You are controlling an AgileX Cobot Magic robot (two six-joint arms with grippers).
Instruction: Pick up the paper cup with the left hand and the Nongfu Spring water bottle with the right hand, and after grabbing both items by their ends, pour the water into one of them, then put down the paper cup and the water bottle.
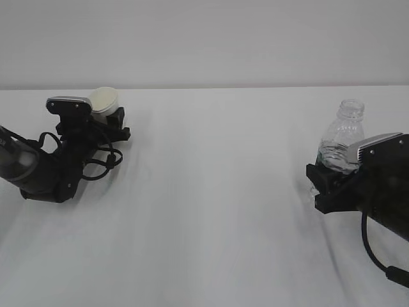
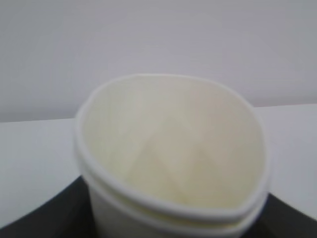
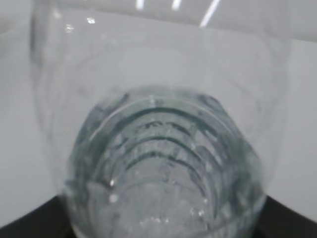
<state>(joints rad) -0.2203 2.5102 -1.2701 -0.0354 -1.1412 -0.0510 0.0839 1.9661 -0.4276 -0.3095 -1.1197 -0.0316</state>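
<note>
The right hand [image 1: 329, 182] is nearest, its fingers partly spread and clamped on the lower body of the bottle [image 1: 342, 141], well right of the cup [image 1: 104, 99]. The left hand [image 1: 108, 123] brackets the cup; contact is unclear.

cup [image 2: 168, 163] base — cut off | bottle [image 3: 158, 163] neck perhaps blurred — pincer fingertips hidden

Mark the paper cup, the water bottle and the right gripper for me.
paper cup [image 2: 168, 148], left wrist view, on its cream inner wall.
water bottle [image 1: 342, 137], exterior view, on the clear shoulder below the neck.
right gripper [image 1: 329, 185], exterior view, on the black fingers around the bottle's lower body.
</note>
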